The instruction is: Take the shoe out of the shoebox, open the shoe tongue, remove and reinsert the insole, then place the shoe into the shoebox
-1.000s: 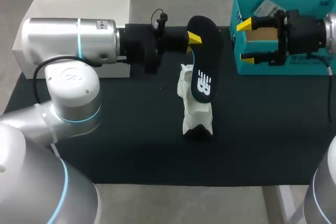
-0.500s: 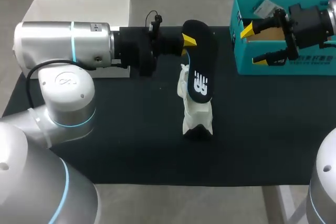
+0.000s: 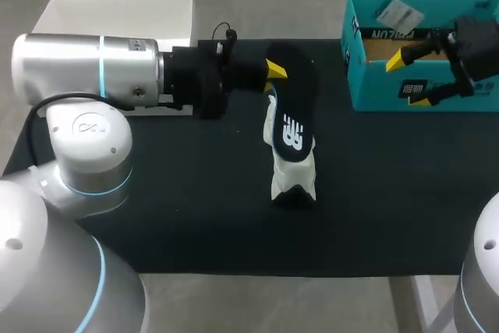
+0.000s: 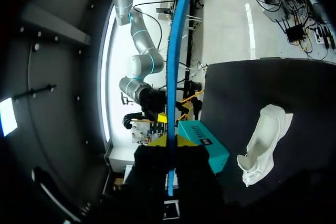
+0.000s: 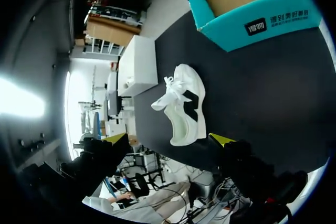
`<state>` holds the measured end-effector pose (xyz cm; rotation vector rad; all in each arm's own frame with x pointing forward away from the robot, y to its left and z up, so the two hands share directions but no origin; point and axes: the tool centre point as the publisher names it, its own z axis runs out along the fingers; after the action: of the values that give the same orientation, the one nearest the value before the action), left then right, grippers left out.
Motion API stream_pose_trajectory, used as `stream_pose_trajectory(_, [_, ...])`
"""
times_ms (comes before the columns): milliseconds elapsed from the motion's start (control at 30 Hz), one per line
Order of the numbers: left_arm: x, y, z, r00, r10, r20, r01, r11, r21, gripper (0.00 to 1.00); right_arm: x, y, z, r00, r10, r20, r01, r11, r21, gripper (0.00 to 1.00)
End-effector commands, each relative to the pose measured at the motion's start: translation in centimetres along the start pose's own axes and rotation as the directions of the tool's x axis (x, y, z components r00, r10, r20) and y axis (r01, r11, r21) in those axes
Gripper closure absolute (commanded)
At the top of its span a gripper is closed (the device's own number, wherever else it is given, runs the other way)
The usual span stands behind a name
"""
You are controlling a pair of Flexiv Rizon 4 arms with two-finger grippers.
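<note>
My left gripper (image 3: pixel 273 70) is shut on the toe end of a black insole (image 3: pixel 290 115), which hangs tilted above the white shoe (image 3: pixel 293 175). The shoe stands in the middle of the black table. In the left wrist view the insole (image 4: pixel 172 72) shows edge-on as a blue strip rising from between the fingers of the left gripper (image 4: pixel 171 141), with the shoe (image 4: pixel 262 142) off to one side. My right gripper (image 3: pixel 412 81) hovers open and empty by the front wall of the teal shoebox (image 3: pixel 368 93). Ahead of the right gripper (image 5: pixel 170 140) lie the shoe (image 5: pixel 184 103) and the shoebox (image 5: pixel 257 22).
A white box (image 3: pixel 117 13) sits at the table's back left, behind my left arm; it also shows beyond the shoe as the white box (image 5: pixel 137 66) in the right wrist view. The black table cover (image 3: pixel 171 216) lies bare in front of the shoe.
My left gripper has drawn the insole slightly left and lower, closer over the shoe. My right arm has pulled back to the right, along the shoebox front.
</note>
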<state>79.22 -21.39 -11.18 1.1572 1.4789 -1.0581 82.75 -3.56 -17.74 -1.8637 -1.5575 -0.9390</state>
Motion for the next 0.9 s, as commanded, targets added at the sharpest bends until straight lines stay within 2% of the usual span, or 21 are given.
stream_pose_trajectory(33, [0.2,-0.5,-0.8,1.000,-0.004,-0.007,0.004,1.000,-0.003,1.00,-0.9,-0.9,-3.7,1.000,-0.015,0.022,0.016,0.998,-0.054,0.00])
stream_pose_trajectory(200, [0.3,-0.5,-0.9,1.000,-0.010,-0.011,0.010,1.000,-0.005,1.00,-1.3,-0.2,-5.6,0.997,-0.037,0.064,0.041,0.997,-0.066,0.00])
stream_pose_trajectory(367, [0.3,-0.5,-1.0,0.999,-0.035,0.000,0.035,0.999,-0.019,1.00,-1.3,-0.4,-6.7,0.998,-0.058,0.027,0.059,0.997,-0.044,0.00])
stream_pose_trajectory(567, [0.2,-0.4,-0.9,0.999,-0.041,0.003,0.041,0.999,-0.024,1.00,-1.0,-1.7,-6.5,0.996,-0.091,-0.006,0.090,0.996,-0.021,0.00])
stream_pose_trajectory(733, [0.1,-0.3,-0.9,0.999,-0.043,-0.009,0.043,0.999,-0.021,1.00,-0.3,-2.3,-6.6,0.990,-0.137,0.034,0.137,0.991,-0.010,0.00])
stream_pose_trajectory(900, [0.3,-0.5,-0.9,0.999,-0.046,-0.020,0.046,0.999,-0.014,1.00,-0.5,-2.0,-7.3,0.987,-0.141,0.077,0.143,0.990,-0.022,0.00])
